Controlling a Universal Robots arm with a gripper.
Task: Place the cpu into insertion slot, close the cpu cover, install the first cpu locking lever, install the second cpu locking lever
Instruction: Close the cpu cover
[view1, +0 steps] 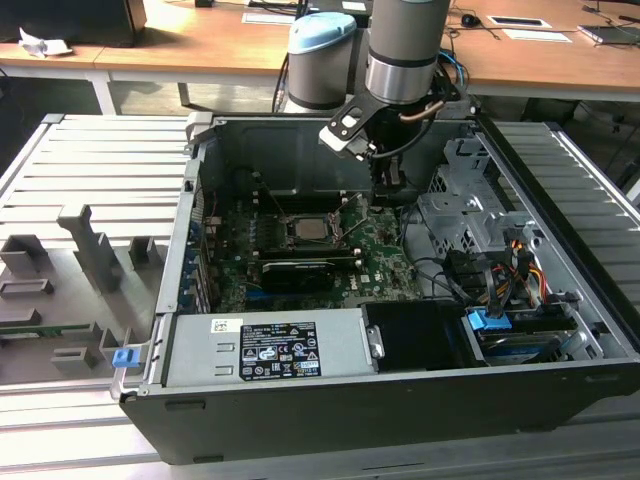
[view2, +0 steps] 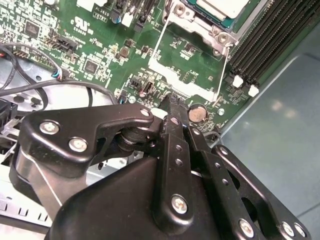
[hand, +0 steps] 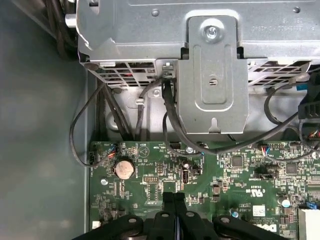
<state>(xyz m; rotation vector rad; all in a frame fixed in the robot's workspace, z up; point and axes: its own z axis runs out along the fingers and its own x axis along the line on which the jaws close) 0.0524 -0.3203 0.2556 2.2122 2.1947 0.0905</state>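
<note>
One pincer (hand: 173, 199), tips together, empty, low over board (hand: 150, 176) nr coin battery (hand: 123, 169). Chip (view1: 311, 228) sits in socket (view2: 220, 39), apart from tips. Judgement: for lock-down step, use shut tips as pusher, avoid cables (hand: 172, 120).

Overhead light fills my exterior view evenly: the desk (view1: 200, 48) glows warm, the computer case (view1: 400, 425) interior lies shaded. In the second wrist view the cpu (view2: 220, 6) top washes near white, pale reflections smearing the case panel (view2: 280, 102). In the first wrist view the drive cage (hand: 210, 65) shines.
</note>
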